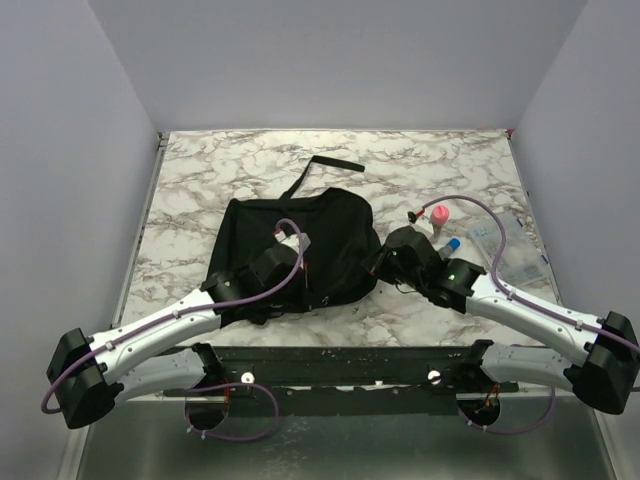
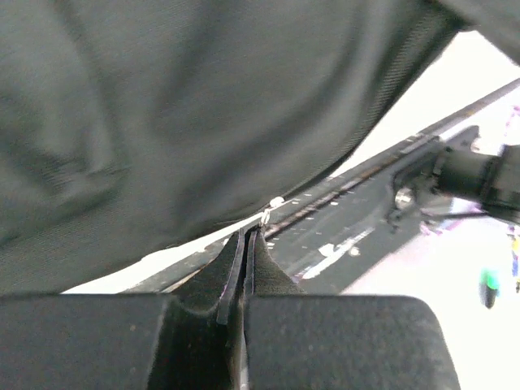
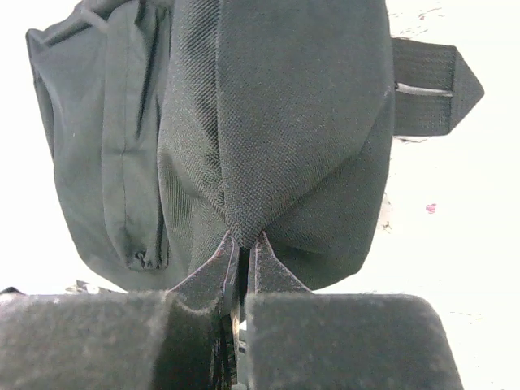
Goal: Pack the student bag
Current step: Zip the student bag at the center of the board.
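The student bag [image 1: 320, 235] is a large black fabric backpack lying mid-table, its top strap [image 1: 332, 164] stretched toward the back. Something white [image 1: 291, 240] shows over its middle, on the left arm's wrist. My left gripper [image 1: 272, 268] is at the bag's near edge. In the left wrist view it [image 2: 250, 231] is shut, with a small silver piece at the bag's [image 2: 203, 106] edge at its tips. My right gripper [image 1: 383, 258] is at the bag's right edge. In the right wrist view it [image 3: 244, 237] is shut on a pinched fold of the bag [image 3: 276, 106].
A pink-capped bottle [image 1: 438, 215], a blue-capped item [image 1: 452, 243] and a clear plastic pouch [image 1: 503, 250] lie right of the bag, beside the right arm. A dark rail [image 1: 340, 360] runs along the table's near edge. Walls enclose the left, right and back.
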{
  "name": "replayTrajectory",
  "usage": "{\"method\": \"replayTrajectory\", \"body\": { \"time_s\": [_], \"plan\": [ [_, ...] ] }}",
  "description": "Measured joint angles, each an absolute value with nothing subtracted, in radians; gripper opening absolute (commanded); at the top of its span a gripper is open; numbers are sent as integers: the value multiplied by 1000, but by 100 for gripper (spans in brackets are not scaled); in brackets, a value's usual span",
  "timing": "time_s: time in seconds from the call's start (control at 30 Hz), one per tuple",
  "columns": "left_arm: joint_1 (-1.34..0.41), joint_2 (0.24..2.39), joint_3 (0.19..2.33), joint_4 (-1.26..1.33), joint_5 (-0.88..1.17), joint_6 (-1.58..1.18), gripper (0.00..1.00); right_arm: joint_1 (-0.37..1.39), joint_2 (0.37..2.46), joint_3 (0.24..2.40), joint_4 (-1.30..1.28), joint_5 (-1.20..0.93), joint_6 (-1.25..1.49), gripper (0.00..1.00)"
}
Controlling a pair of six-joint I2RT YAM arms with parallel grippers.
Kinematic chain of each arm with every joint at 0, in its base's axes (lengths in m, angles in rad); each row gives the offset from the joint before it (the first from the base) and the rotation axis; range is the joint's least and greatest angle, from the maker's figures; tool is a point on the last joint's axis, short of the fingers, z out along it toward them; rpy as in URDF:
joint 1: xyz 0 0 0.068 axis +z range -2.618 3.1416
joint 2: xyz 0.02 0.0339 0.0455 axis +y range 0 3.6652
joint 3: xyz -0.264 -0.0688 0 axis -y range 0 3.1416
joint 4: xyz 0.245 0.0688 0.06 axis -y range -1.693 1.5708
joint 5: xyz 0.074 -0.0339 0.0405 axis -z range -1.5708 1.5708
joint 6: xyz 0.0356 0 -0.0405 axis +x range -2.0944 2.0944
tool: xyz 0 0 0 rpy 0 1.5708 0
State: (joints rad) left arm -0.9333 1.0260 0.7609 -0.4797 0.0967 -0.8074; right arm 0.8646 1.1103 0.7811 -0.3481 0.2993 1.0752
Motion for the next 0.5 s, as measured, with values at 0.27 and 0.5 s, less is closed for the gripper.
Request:
{"method": "replayTrajectory", "body": {
  "time_s": [0.27, 0.5],
  "plan": [
    [-933, 977, 599, -479, -73, -936, 0, 856, 1103, 780, -377, 336, 1113, 0],
    [-929, 939, 584, -484, -87, -980, 39, 844, 1067, 715, -313, 291, 1004, 0]
  ]
}}
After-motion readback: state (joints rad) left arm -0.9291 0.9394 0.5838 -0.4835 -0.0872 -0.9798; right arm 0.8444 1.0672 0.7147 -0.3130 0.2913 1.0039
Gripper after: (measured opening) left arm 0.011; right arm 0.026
